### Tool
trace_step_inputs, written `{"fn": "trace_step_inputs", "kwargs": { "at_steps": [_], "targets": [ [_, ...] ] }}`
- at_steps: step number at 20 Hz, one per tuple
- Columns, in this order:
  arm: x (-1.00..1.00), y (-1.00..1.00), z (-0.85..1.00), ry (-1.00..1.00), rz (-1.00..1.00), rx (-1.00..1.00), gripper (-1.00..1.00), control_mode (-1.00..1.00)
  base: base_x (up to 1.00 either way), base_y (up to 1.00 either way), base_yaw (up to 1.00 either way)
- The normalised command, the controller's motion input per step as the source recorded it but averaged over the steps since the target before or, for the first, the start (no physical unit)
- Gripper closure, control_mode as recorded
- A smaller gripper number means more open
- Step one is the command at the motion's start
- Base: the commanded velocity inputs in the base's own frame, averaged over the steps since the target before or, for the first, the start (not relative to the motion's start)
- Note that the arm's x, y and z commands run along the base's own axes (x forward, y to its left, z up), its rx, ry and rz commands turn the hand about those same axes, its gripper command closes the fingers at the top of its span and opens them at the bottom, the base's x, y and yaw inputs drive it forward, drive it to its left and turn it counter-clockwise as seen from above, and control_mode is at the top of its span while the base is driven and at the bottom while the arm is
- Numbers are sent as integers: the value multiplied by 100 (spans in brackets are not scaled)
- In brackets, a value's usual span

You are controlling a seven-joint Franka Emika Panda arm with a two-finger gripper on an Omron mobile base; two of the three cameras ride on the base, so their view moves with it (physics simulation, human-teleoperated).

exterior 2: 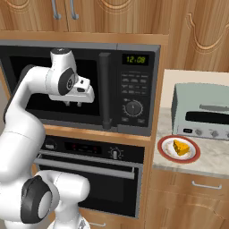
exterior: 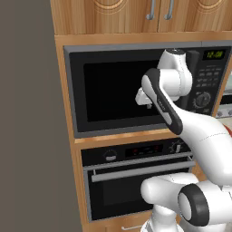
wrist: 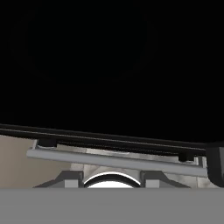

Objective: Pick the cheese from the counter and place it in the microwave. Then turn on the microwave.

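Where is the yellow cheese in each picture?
Left base view: the small yellow-orange cheese wedge is not in it.
Right base view: the cheese wedge lies low on the right, on a round white red-rimmed plate on the beige stone counter, in front of the pale-green toaster oven.
Hand view: not in it.
Shared landmark: the black microwave's dark glass door.
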Motion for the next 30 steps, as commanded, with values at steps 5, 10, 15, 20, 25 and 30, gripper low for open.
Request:
{"fn": "trace_step_inputs", "kwargs": {
  "at_steps": [5, 10, 15, 20, 25, 30],
  "targets": [
    [0, 0, 0, 0, 0, 0, -100, 100, 0, 0, 0],
    [0, 0, 0, 0, 0, 0, -100, 100, -1, 0, 0],
    [0, 0, 0, 0, 0, 0, -100, 100, -15, 0, 0],
    [0, 0, 0, 0, 0, 0, -100, 100, -34, -1, 0],
    [0, 0, 0, 0, 0, 0, -100, 100, -50, -8, 0],
    [0, 0, 0, 0, 0, 0, -100, 100, -61, -20, 0]
  ]
}}
